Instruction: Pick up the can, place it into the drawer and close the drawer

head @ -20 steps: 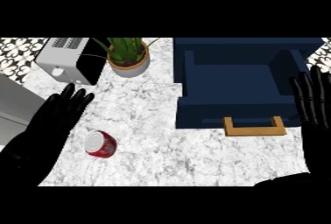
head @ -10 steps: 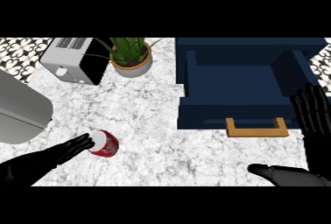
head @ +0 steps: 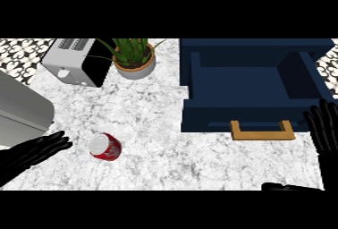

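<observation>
The small red metal can point(head: 105, 146) stands upright just right of the left hand point(head: 36, 152), not touching its straight fingers. The right hand point(head: 325, 127) rests open, well apart.

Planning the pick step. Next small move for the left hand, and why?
Probably slide the left hand rightward to the can and curl around it. The can stands upright on the counter, just off the open fingertips, not yet held. The drawer is already open; the right hand rests open at the right edge.
</observation>
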